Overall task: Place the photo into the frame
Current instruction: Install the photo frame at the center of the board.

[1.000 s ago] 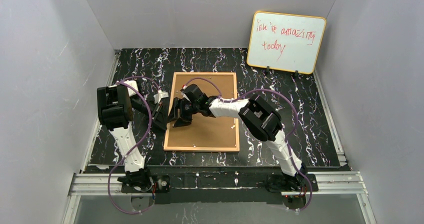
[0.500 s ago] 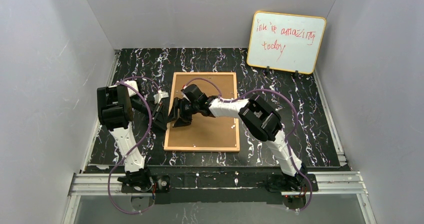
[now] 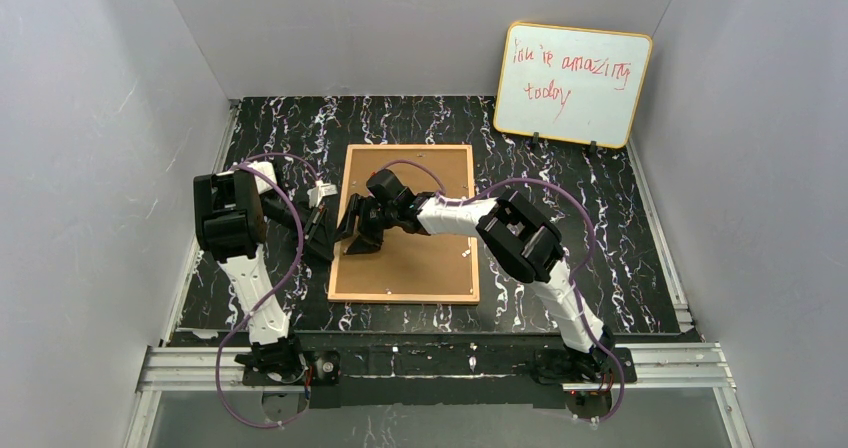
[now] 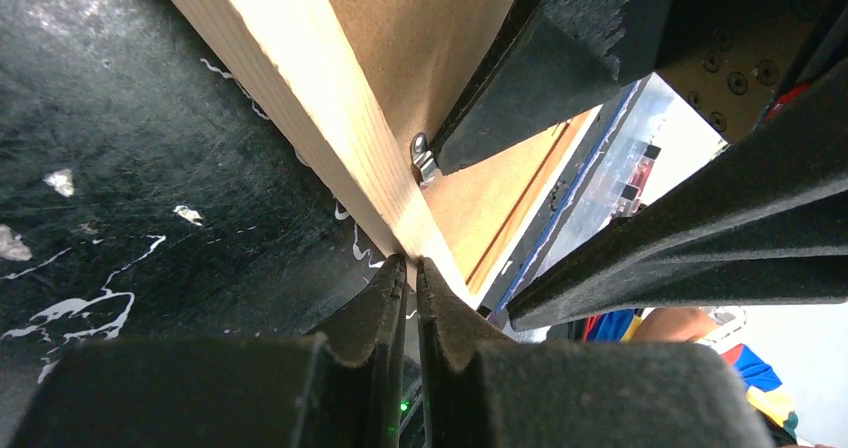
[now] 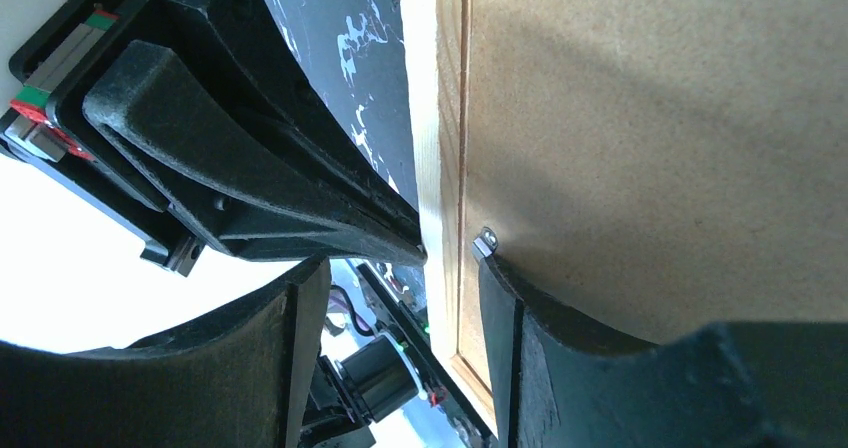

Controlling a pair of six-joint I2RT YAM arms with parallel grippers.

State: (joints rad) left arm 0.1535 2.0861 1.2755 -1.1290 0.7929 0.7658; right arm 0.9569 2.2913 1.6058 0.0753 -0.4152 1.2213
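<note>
Frame (image 3: 420,263) — back up, mid-table, long axis fore-and-aft. Left gripper (image 4: 410,268) shut, empty, tips at left rail (image 5: 430,118). Right gripper (image 5: 400,268) part open, empty, astride that rail by tab (image 5: 485,240) — nearer. Photo unseen.

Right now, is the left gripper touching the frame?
Touching. The right wrist view shows the tips of the shut left gripper butted against the frame on its outer edge, no gap.
</note>
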